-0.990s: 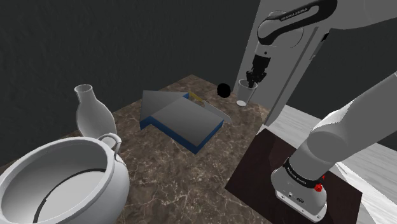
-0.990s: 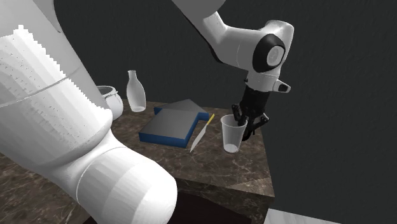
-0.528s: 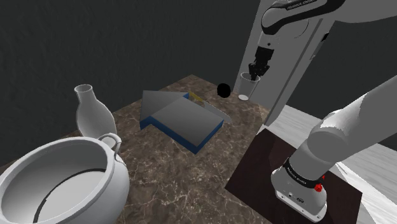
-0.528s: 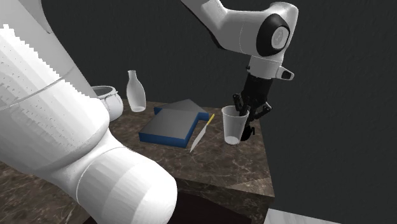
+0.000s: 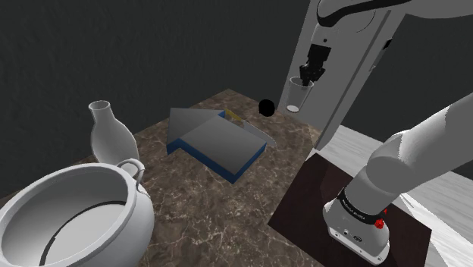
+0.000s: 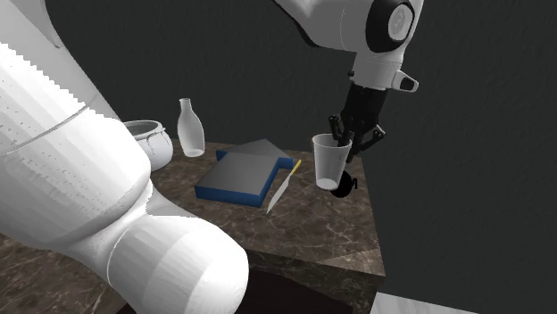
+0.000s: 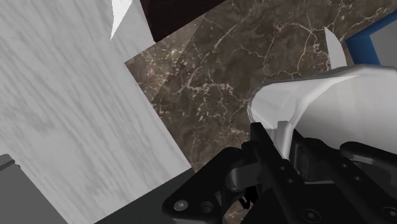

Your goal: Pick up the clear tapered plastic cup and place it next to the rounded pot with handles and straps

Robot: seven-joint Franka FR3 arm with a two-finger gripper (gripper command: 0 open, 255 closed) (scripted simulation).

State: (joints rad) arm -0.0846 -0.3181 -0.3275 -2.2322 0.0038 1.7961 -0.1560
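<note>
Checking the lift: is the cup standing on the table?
No, the cup hangs above the table, its rim clasped by the gripper.

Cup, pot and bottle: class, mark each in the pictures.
cup (image 6: pixel 329 164), second exterior view, its side wall.
pot (image 5: pixel 139 224), shoulder view, its outer wall.
bottle (image 5: pixel 112 142), shoulder view, its body.

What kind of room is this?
Probably a kitchen, though it's hard to be sure. There's a dark marble-looking counter holding a big white pot with handles, a white bottle and a knife, and the gripper holds a clear cup.
</note>
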